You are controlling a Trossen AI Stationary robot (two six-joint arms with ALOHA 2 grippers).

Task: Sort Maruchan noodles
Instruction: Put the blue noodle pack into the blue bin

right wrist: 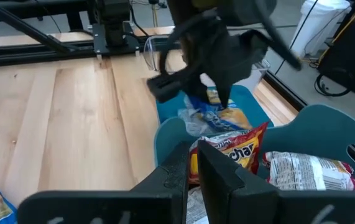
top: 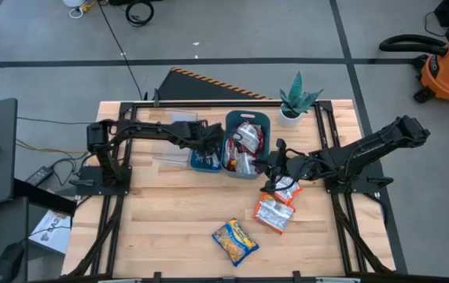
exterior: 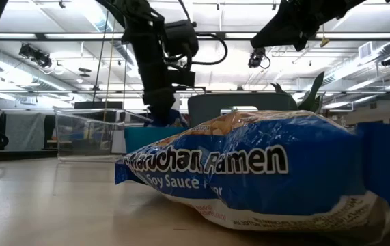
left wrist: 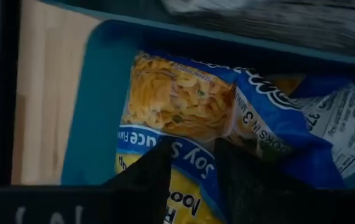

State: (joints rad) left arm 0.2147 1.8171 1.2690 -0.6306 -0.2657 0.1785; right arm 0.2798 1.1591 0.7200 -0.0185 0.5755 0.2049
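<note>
Two blue bins stand side by side at the table's middle. My left gripper [left wrist: 193,177] [top: 211,148] is down in the left bin [left wrist: 93,106], part open over a yellow-and-blue noodle packet [left wrist: 177,106]. My right gripper [right wrist: 194,169] [top: 268,163] hovers over the right bin's near rim [right wrist: 165,134], shut and empty. That bin [top: 259,118] holds several red-and-white packets [right wrist: 308,171]. On the bare wood lie another yellow-and-blue packet [top: 234,240] [exterior: 249,171] and two red-and-white ones [top: 274,214] [top: 287,191]. My left gripper reaches for the yellow-and-blue packet's printed end [left wrist: 193,155] with its two fingers, coming from above and pointing down. The packet's far part lies crumpled on the bin floor. My right gripper holds nothing, slanting down from the table's right side. An orange-red packet lies in the right bin, among the other packets.
A potted plant [top: 295,102] stands at the far edge behind the bins. A clear container [exterior: 85,133] sits left of the blue bins. The near half of the table [top: 169,228] is open wood apart from the three loose packets.
</note>
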